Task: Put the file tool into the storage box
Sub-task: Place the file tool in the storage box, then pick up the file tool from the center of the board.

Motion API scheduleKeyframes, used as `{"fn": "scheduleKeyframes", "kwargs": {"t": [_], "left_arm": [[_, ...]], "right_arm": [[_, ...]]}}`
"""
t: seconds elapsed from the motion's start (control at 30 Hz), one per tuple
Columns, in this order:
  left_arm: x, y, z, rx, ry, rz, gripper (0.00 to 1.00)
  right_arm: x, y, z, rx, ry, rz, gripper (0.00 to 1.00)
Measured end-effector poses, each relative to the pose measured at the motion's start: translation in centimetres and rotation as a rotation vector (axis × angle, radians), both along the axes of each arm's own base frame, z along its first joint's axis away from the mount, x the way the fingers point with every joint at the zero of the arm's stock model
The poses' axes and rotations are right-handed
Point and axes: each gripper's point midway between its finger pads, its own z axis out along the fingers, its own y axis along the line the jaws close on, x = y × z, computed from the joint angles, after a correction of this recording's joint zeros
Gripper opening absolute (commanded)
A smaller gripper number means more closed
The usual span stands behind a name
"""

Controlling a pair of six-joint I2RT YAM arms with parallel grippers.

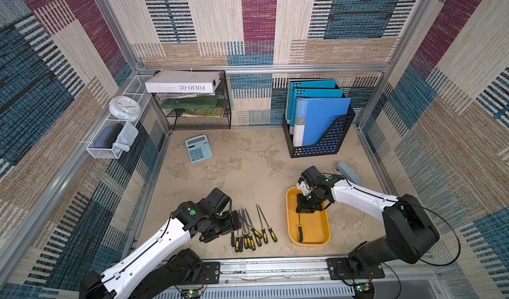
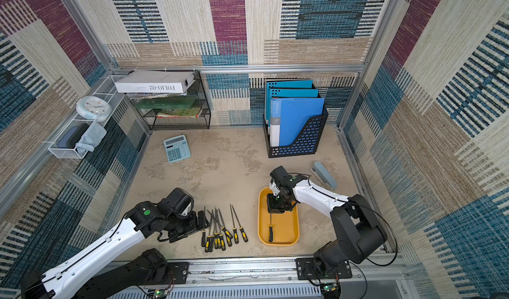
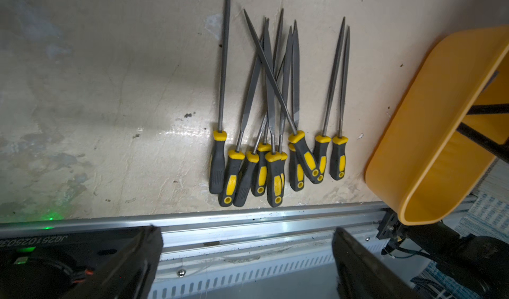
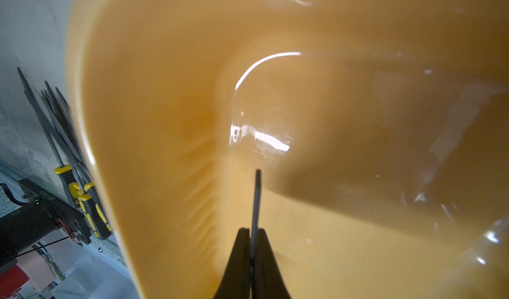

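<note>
Now, the right gripper (image 4: 252,233) is down inside the storage box (image 1: 316,228), its jaws pressed together on the bare metal shaft of the file tool (image 1: 300,233). The black-and-yellow handle hangs toward the near end of the tray, and whether it touches the floor, I cannot tell. Over on the other side, the left gripper (image 3: 247,230) sits spread wide and empty just beside the loose pile of files (image 3: 274,179) on the table (image 1: 248,173).

Here's the danger: that pinch is on a thin, slick shaft with the heavy handle far out, so the file could swivel in the jaws. Let go too high and it may bounce or roll against the low rim. Lift away carelessly and a finger could drag the file, or nudge the light tray.
</note>
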Motion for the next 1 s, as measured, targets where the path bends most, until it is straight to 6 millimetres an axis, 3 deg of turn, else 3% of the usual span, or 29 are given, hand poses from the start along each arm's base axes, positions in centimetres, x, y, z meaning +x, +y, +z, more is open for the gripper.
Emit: {"fn": "scheduleKeyframes", "kwargs": {"t": [0.27,0.47,0.8,1.0], "left_arm": [[-0.5,0.6,-1.6,0.030,0.043,0.033,1.00],[-0.6,0.9,-2.8,0.063,0.069,0.052,0.95],[-0.5,0.8,-6.0,0.148,0.176,0.058,0.68],[0.1,0.4,-7.5,0.182,0.213,0.042,0.54]], "right_arm": [[-0.4,-0.2,-0.9,-0.007,0.012,-0.003,0.27],[0.1,0.0,0.1,0.005,-0.014,-0.004,0.41],[2.1,1.0,4.9,0.053,-0.124,-0.005,0.40],[2.5,1.2,5.5,0.058,-0.135,0.002,0.38]]}}
